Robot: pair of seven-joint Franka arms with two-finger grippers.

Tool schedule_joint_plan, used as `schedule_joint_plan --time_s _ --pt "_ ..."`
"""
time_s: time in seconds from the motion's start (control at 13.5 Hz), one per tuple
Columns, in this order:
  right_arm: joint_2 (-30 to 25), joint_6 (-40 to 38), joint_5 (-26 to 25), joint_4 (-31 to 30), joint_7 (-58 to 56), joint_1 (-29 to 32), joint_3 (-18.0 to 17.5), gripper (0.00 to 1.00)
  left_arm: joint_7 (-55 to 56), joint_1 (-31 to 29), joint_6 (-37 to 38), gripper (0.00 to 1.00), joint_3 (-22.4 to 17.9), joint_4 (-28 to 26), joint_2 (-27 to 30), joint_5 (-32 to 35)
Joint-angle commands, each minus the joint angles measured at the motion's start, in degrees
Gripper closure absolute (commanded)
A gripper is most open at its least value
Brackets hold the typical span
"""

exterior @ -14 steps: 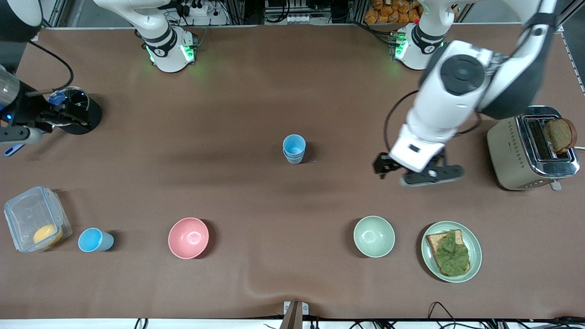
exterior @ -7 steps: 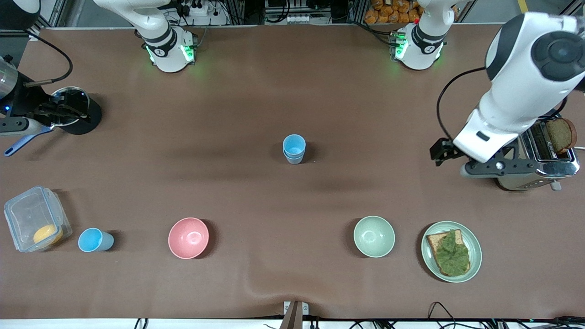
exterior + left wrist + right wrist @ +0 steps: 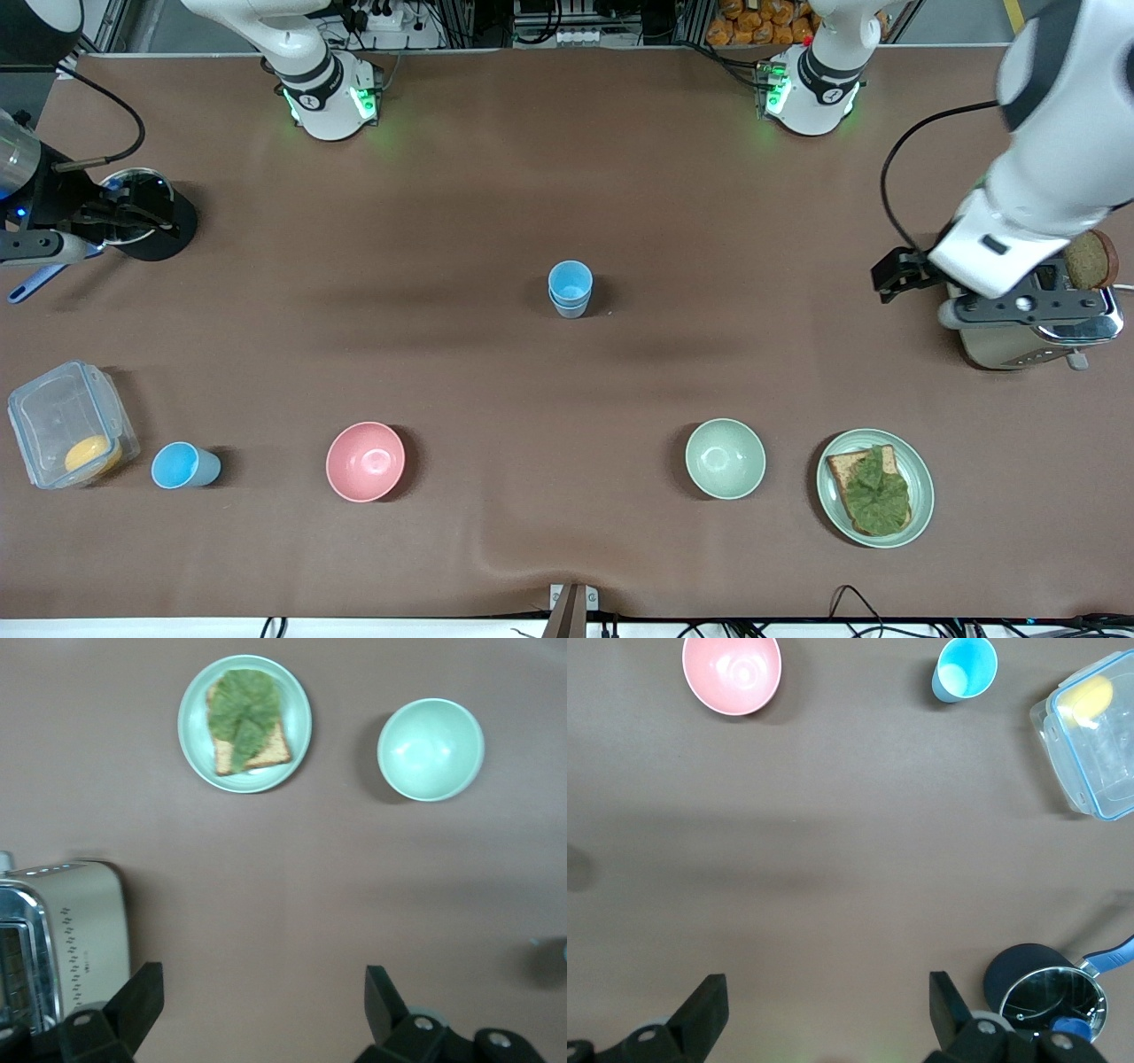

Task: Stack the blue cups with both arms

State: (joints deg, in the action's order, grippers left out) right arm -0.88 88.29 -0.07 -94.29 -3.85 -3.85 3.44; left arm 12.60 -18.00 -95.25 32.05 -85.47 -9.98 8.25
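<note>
- Table (image 3: 496,177): covered by a brown cloth, with a small wrinkle at the middle of the edge nearest the front camera.
- Top edge: metal frame rails, a power strip (image 3: 381,16) and dark cables.
- Light: even, soft shadows.

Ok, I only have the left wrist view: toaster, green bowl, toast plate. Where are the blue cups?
Observer: Two small light-blue plastic cups stand stacked mid-table, farther from the front camera than the pale green bowl.
Operator: Any more?
Observer: A single blue cup stands between the round pink bowl and the clear plastic container.
Operator: And the right hand?
Observer: The right hand is open, above the table near the black saucepan.
</note>
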Motion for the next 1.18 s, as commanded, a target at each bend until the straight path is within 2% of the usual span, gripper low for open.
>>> schedule_joint_plan --time_s 0.0,0.07,0.3,0.44,0.67,1.11 --pt "-0.52 -0.31 -0.55 -0.45 0.16 0.87 -0.71 0.0 -7.4 -1.79 1.47 0.0 -3.01 0.04 2.77 -4.81" --pt "-0.52 -0.23 -0.46 -0.63 0.16 0.87 -0.71 0.0 -7.85 1.62 2.43 0.0 -6.0 -0.05 3.29 -5.26" --pt "-0.52 -0.14 -0.28 -0.8 0.16 1.13 -0.71 0.0 -8.11 13.22 6.11 0.0 -18.91 0.04 5.23 -5.26" --pt "-0.52 -0.22 -0.28 -0.89 0.16 1.13 -0.71 0.0 -12.58 18.15 6.48 0.0 -24.9 0.04 5.58 -5.35" --pt "-0.7 -0.31 -0.28 -1.16 0.07 1.22 -0.62 0.0 -12.34 17.04 6.48 0.0 -26.07 -0.31 6.29 -9.2" --pt "-0.79 -0.4 -0.28 -1.24 0.07 1.3 -0.62 0.0 -9.44 17.03 6.48 0.0 -25.72 -0.67 6.64 -9.31"
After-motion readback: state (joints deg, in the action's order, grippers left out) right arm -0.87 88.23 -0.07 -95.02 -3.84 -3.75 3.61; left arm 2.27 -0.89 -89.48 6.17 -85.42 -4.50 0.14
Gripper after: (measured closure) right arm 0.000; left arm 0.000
